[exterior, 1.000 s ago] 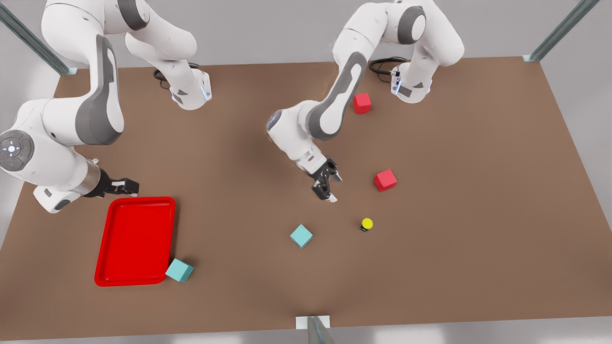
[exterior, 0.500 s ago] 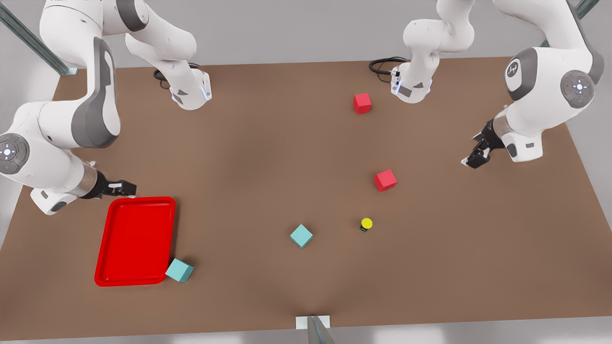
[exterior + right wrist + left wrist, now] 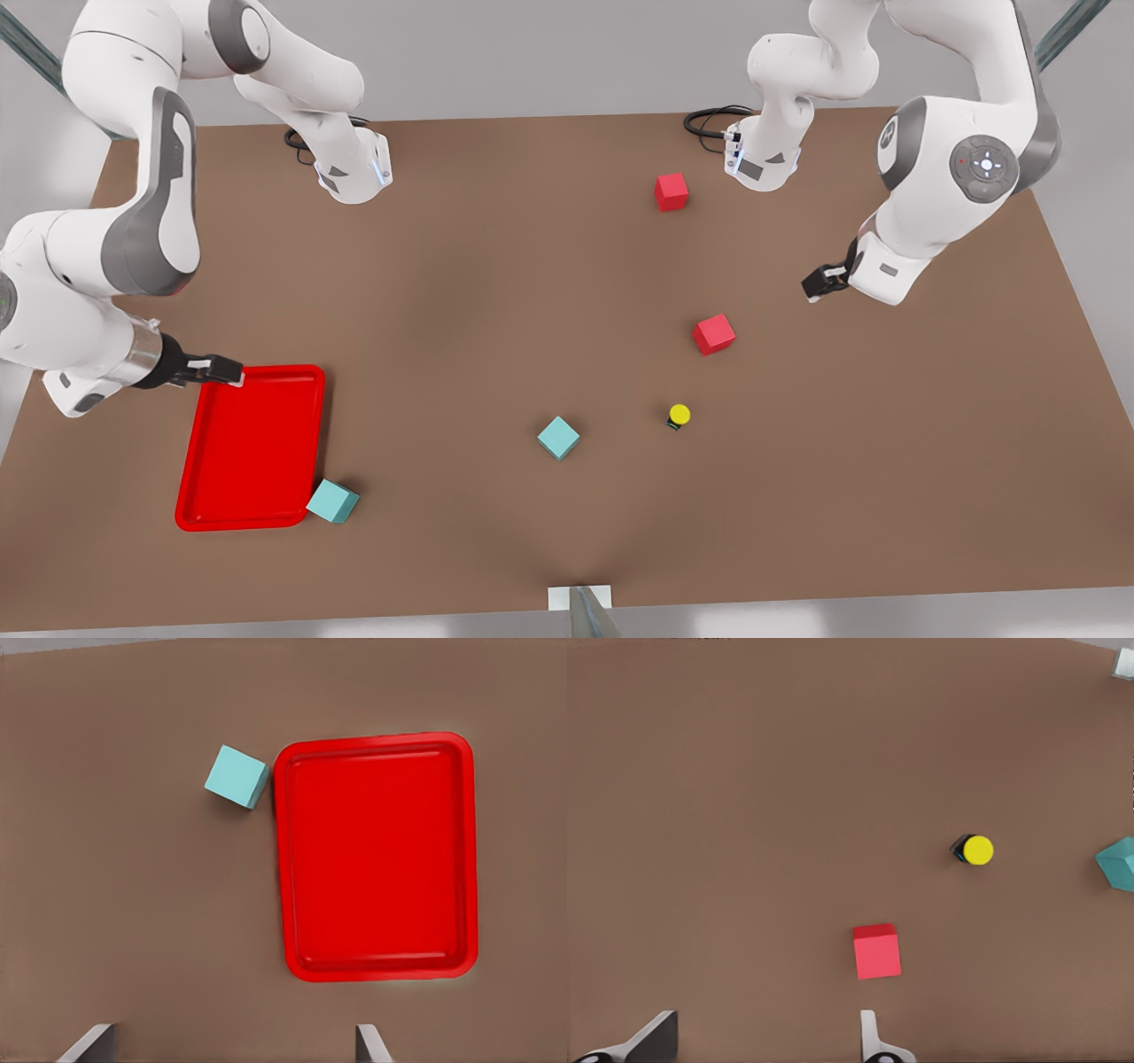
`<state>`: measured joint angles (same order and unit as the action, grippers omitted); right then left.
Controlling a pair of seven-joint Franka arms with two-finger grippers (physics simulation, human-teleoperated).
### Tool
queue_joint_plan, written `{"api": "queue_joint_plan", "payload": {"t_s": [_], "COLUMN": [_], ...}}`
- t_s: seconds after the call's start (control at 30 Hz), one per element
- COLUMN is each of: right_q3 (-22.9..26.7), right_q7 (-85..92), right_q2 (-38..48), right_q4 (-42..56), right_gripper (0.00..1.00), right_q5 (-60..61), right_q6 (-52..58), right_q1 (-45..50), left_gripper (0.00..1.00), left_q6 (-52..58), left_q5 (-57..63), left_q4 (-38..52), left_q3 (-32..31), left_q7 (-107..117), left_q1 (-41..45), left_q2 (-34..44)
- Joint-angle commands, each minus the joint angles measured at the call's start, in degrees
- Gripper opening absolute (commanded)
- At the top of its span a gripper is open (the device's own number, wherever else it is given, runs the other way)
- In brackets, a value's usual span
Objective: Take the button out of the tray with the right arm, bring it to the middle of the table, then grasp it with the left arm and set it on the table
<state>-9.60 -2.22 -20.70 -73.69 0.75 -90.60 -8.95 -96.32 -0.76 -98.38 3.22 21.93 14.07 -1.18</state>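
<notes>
Table point(image 3: 496, 292): button point(image 3: 679, 415) apart from left pincer point(image 3: 816, 286)

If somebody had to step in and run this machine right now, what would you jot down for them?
Left claw: open, holding nothing, raised over the table at the front view's right, beyond a red cube.
Right claw: open, holding nothing, at the far rim of the red tray, front view's left.
The button sits on the table, yellow cap up, between that red cube and a teal cube, touching neither. Nothing lies in the tray; a second teal cube sits against its near corner.
Done: button is out of the tray and set down.
Left: apparently nothing but parking the arms.
</notes>
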Motion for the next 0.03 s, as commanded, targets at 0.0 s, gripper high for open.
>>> {"api": "queue_joint_plan", "payload": {"t_s": [0.0], "right_q3": [-0.07], "right_q7": [0.2], "right_q2": [0.14], "right_q4": [0.12], "right_gripper": [1.0], "right_q5": [0.57], "right_q6": [-0.28], "right_q1": [0.6], "left_gripper": [1.0], "left_q6": [-1.42], "left_q5": [0.14], "left_q4": [0.2], "left_q3": [0.03], "left_q7": [-25.09], "left_q1": [-2.82], "left_q2": [-0.66]}}
